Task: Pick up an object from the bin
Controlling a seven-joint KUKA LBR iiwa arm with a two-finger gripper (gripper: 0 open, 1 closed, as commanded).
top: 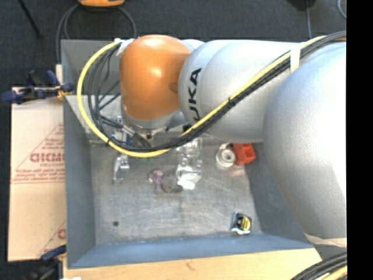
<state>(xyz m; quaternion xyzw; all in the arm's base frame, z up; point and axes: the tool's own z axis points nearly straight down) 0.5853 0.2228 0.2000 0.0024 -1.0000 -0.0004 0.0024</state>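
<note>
Clear plastic pc (189,167), mid bin (175,217), small purple bit (156,177) beside (left)

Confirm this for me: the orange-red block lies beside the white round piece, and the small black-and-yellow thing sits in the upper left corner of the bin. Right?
Not quite. The camera view shows the small black-and-yellow thing in the lower right corner of the bin, not the upper left. The orange-red block does lie beside the white round piece.

The arm (280,92) is thick, rounded and silver-grey, with black "KUKA" lettering (194,95) on the joint beside a glossy orange dome (150,74) that caps the gripper (135,134). A yellow cable (230,102) and thin black cables (102,101) loop round that dome.
</note>
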